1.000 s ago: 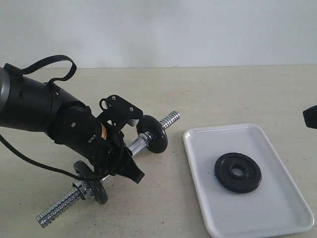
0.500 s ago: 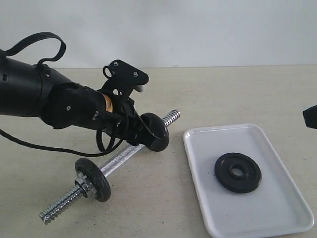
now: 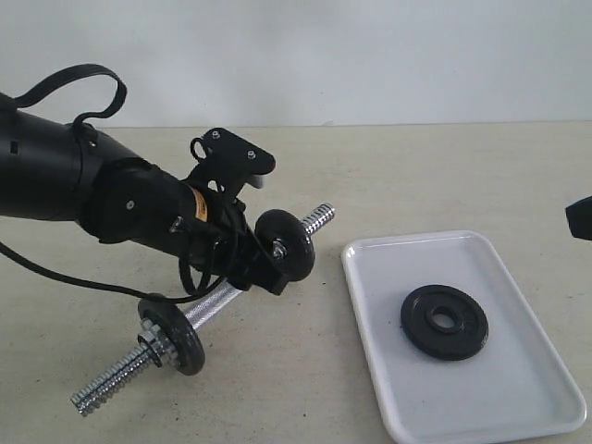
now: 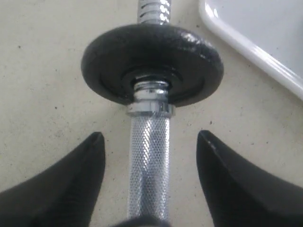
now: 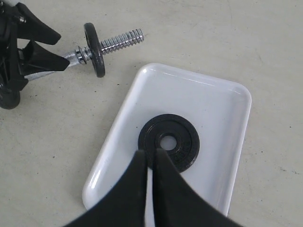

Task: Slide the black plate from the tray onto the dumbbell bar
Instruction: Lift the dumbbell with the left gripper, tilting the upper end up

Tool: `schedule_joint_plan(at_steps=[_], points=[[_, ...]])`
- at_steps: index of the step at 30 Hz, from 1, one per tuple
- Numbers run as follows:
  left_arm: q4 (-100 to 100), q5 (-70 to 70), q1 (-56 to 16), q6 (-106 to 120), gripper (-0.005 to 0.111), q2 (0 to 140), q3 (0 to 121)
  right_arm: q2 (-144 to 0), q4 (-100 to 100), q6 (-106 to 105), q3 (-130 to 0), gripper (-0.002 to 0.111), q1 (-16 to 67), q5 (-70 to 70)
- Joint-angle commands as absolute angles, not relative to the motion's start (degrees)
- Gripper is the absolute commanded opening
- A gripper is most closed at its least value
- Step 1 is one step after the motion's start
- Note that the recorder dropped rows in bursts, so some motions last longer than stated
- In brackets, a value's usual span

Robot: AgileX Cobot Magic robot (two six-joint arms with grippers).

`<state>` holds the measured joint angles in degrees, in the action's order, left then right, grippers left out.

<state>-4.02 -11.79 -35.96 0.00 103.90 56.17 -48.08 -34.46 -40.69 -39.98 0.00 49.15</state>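
The black plate (image 3: 444, 321) (image 5: 168, 142) lies flat in the white tray (image 3: 518, 379) (image 5: 222, 104). The dumbbell bar (image 3: 215, 302) (image 4: 149, 165) rests on the table left of the tray, with a black disc (image 3: 285, 245) (image 4: 151, 66) near the tray-side end and another (image 3: 176, 333) near the other end. My left gripper (image 3: 264, 268) (image 4: 150, 135) is open, its jaws straddling the knurled middle with a gap on each side. My right gripper (image 5: 150, 153) is shut and empty, held high off to the right of the tray, well away from the plate.
The bar's threaded end (image 3: 317, 220) (image 5: 123, 40) points toward the tray's far left corner. A black piece of the right arm (image 3: 580, 220) shows at the right edge. The table (image 3: 444, 176) is beige, with a pale wall behind.
My left jaws have opened off the bar, and the left arm has shifted along it toward the disc nearest the tray. The right gripper, plate and tray have not moved.
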Motion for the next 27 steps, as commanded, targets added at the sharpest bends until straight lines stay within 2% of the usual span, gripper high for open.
schedule_joint_plan(at_steps=[1, 27], points=[[-4.5, -12.2, -35.9, -0.6, 0.053, 105.7, 56.2, -48.1, -34.5, -41.0, -39.9, 0.000, 0.0, 49.2], [-3.8, -7.6, -35.9, -0.7, 0.053, 112.6, 56.3, -48.1, -34.5, -41.0, -39.9, 0.000, 0.0, 48.2]])
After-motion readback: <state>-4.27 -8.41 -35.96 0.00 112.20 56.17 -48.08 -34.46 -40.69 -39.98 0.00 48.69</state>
